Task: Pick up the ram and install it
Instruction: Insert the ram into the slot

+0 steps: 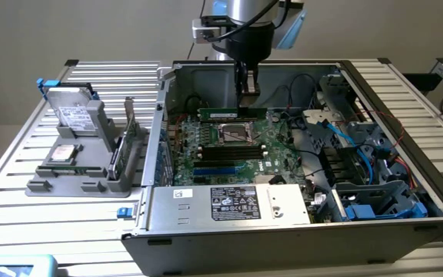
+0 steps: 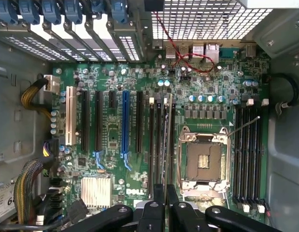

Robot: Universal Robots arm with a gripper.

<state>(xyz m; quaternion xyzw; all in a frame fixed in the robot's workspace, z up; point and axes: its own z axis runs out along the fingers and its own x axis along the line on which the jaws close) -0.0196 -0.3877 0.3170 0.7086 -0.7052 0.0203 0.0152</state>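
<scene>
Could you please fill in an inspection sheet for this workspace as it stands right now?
Surface: slatted metal table carrying an open grey computer case.
Job's things: long thin green ram stick, edge-on above the black memory slots beside the silver-framed processor socket; it is not seated.
Clutter: grey parts holder on the exterior view's left, with a silver hard drive and a green bracketed card.
Grippers: black gripper shut on the ram stick.
Cables: red wires, yellow-black bundle, blue cables, all apart from the stick.
Surroundings: plain beige wall.
</scene>
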